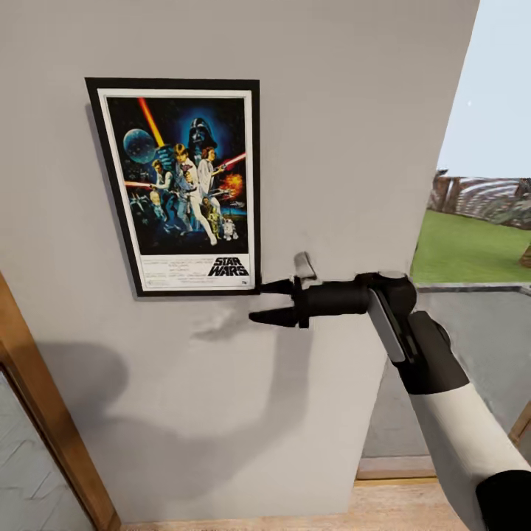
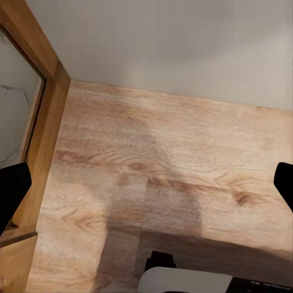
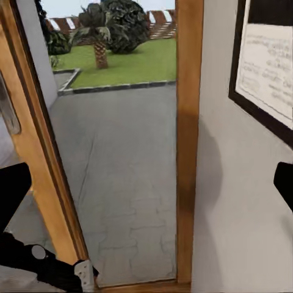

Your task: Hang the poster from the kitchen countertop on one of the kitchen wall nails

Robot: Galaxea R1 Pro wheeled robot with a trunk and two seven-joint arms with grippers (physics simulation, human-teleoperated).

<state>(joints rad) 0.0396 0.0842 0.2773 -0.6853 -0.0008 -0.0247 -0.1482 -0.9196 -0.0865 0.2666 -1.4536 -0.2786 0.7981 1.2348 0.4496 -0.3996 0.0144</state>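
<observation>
From my head camera the poster sits flat against the pale grey wall, upright with a slight lean, its "STAR WARS" title at the bottom. It takes up the area toward 10 o'clock from the centre of my view. I cannot make out the nail it would hang on; the frame covers that spot.

My right gripper is at the centre, coming in from 4 o'clock on the black and white arm. Its two dark fingers are spread apart with nothing between them. The upper fingertip is right at the poster's bottom right corner; I cannot tell whether it touches. The lower finger points at bare wall below the frame. The arm's shadow falls on the wall toward 7 o'clock.

In the right wrist camera the poster's corner shows beside a wooden door frame, with paving and grass beyond.

The left wrist camera looks at the wooden floor, with the left gripper's finger and its partner set wide at opposite edges, holding nothing.
</observation>
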